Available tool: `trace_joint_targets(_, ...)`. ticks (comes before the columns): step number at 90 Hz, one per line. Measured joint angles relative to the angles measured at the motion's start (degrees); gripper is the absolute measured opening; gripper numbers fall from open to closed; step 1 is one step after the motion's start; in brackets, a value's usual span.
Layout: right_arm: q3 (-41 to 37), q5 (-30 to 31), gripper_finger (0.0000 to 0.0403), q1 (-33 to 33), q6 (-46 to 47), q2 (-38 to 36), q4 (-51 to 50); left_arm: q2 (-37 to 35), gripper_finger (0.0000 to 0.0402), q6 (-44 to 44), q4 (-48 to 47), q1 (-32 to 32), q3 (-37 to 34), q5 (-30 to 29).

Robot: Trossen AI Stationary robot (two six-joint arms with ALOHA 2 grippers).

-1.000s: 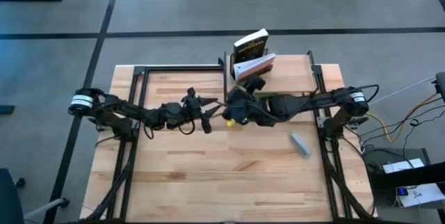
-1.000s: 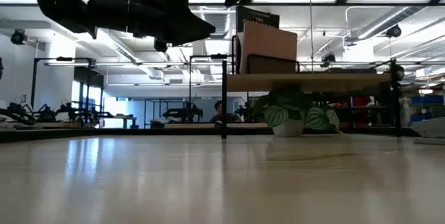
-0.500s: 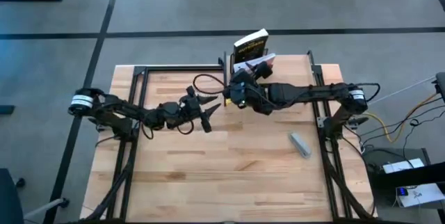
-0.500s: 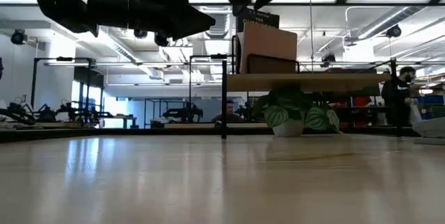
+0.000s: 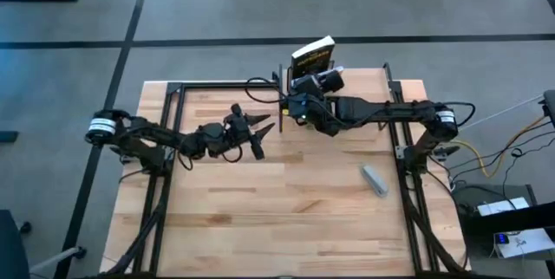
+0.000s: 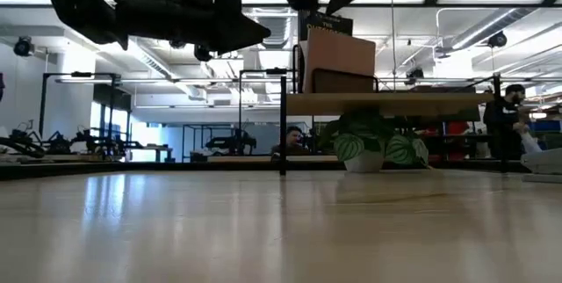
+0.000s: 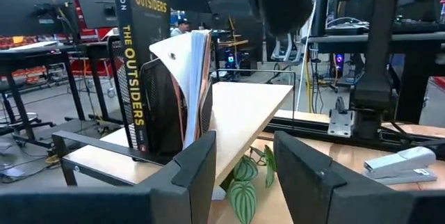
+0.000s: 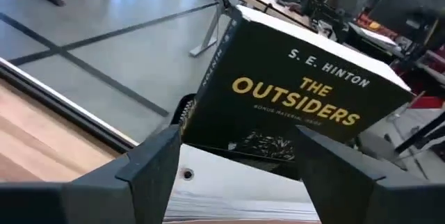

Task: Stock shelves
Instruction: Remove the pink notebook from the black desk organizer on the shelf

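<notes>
Right gripper (image 5: 299,106) sits upper centre of the high view, over the left end of the riser shelf (image 5: 368,88). Fingers are spread apart and hold nothing. In the right wrist view they straddle the top edge of a pale book (image 8: 240,189), with the black paperback "The Outsiders" (image 8: 292,113) standing just behind it.

Both books stand in a small black wire book rack (image 7: 161,109) on the shelf's left end; the pale book (image 7: 191,78) leans away from the paperback (image 7: 142,57).

Judgement: the step in hand is seating or straightening the pale book in the rack. To do it well, keep the fingers centred on the book's top edge, press or close gently, and move along the rack's line so the paperback does not tip. Withdraw straight up, clear of both covers.

Left gripper (image 5: 258,132) waits at centre left of the high view, above the tabletop (image 5: 260,218), fingers apart, empty. A grey stapler (image 5: 375,180) lies at lower right, well apart from the shelf.
</notes>
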Motion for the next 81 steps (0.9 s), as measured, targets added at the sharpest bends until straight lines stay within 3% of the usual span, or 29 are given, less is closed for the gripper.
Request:
trace_joint_targets(27, 0.0, 0.1, 0.0215, 0.4, -10.1, -0.6, 0.3, 0.0, 0.0128, 0.0, 0.0, 0.0, 0.0, 0.0)
trace_joint_targets(52, 0.0, -0.1, 0.0204, 0.4, -5.7, 0.0, 0.5, 0.0, 0.0128, 0.0, 0.2, 0.0, 0.0, 0.1)
trace_joint_targets(81, 0.0, -0.1, 0.0223, 0.6, -5.8, 0.1, 0.5, 0.0, 0.0128, 0.0, 0.3, 0.0, 0.0, 0.1)
